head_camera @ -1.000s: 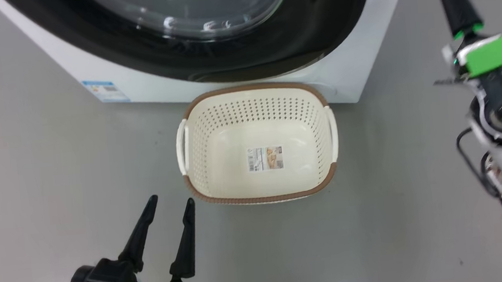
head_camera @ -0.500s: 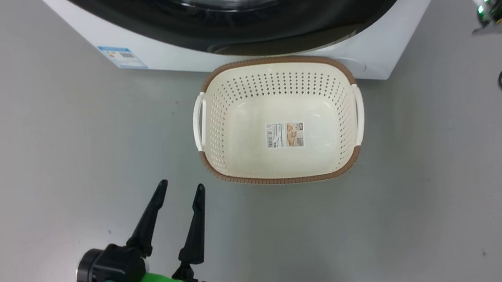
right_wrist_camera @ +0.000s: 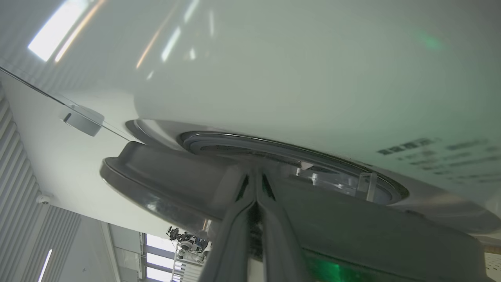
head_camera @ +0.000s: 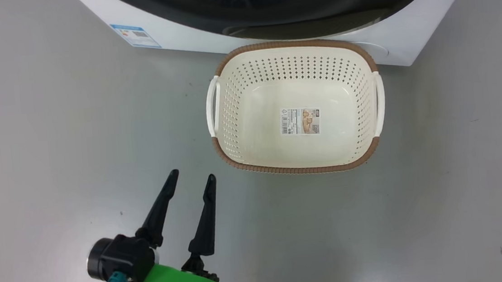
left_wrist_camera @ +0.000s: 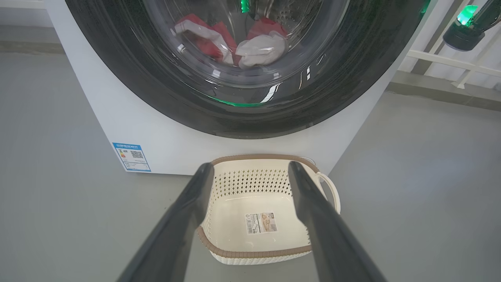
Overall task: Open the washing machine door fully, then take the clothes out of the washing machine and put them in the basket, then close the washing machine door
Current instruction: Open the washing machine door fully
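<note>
Head view, basket: The basket (head_camera: pixel 290 44) sits empty on the grey floor (head_camera: pixel 50 131), its far rim just beside the washing machine (head_camera: pixel 187 33), likely so laundry can drop straight in.
Head view, left gripper: The left gripper (head_camera: pixel 192 174) hovers near the basket's near corner with its fingers spread wide. It holds nothing and looks ready to reach.
Left wrist view, clothes: Red-and-white clothes (left_wrist_camera: pixel 219 39) lie in the drum behind the door (left_wrist_camera: pixel 156 90), which looks shut or nearly so.
Right wrist view, right gripper: The right gripper (right_wrist_camera: pixel 256 174) has its fingers pressed together into a thin wedge, tips at the door's edge, seemingly to pry it open. Contact cannot be told.
</note>
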`<state>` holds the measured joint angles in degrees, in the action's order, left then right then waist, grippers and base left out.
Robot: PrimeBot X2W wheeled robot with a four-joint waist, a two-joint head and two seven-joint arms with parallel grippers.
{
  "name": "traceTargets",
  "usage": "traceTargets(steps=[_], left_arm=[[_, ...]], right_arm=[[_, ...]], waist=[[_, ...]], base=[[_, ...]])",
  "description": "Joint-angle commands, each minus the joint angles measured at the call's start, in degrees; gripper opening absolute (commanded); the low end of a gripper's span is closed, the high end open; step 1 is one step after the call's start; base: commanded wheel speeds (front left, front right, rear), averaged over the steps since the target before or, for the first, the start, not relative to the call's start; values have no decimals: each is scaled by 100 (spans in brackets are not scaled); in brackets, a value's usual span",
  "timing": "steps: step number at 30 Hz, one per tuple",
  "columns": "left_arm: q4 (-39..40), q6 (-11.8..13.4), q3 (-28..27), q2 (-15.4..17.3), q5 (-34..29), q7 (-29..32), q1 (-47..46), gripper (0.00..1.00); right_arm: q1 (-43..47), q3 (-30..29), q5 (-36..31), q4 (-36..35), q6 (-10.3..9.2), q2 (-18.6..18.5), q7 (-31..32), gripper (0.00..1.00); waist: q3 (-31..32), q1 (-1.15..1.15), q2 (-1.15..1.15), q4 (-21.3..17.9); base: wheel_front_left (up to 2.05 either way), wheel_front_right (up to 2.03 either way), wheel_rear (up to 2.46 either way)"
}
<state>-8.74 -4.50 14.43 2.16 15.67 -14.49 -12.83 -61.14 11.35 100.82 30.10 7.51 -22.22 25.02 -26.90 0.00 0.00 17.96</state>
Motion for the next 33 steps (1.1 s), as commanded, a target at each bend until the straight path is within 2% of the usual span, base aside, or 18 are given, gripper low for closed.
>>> traceTargets(steps=[1,12,33], left_arm=[[119,54,-144,72,47,-51,-56,100],[125,124,-58,72,150,-51,-59,100],[70,95,-172,72,23,-51,79,100]], right_arm=[[-119,9,-1,-88,-2,23,98,0],[-329,76,-145,316,-2,84,583,0],[392,334,-587,119,-2,360,958,0]], waist=[[-15,0,0,35],[9,0,0,107],[485,0,0,-164]], base=[[0,0,0],[0,0,0],[0,0,0]])
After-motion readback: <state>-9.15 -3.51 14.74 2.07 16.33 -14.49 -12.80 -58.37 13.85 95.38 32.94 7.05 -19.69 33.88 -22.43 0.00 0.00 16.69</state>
